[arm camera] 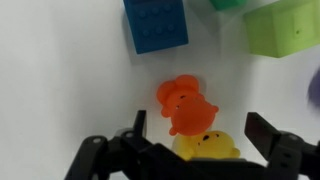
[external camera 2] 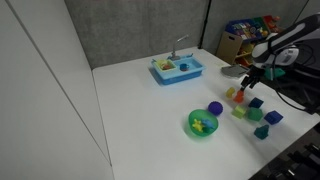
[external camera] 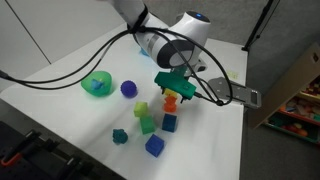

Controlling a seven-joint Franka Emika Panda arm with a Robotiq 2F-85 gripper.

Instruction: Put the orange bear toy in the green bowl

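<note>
The orange bear toy [arm camera: 185, 105] lies on the white table, touching a small yellow toy [arm camera: 208, 146] just below it in the wrist view. My gripper [arm camera: 200, 135] is open, its two dark fingers on either side of the two toys, not touching them. In an exterior view the gripper [external camera: 172, 88] hangs over the orange bear [external camera: 170, 101]. The green bowl [external camera: 97, 85] sits apart at the left; in an exterior view [external camera 2: 203, 124] it holds a small yellow-green item.
A blue block [arm camera: 155, 25] and a green block [arm camera: 288, 28] lie beyond the bear. More blocks [external camera: 148, 122] and a purple ball [external camera: 128, 88] lie around. A blue toy sink [external camera 2: 178, 69] stands at the back. A flat metal plate [external camera: 247, 96] lies near the table edge.
</note>
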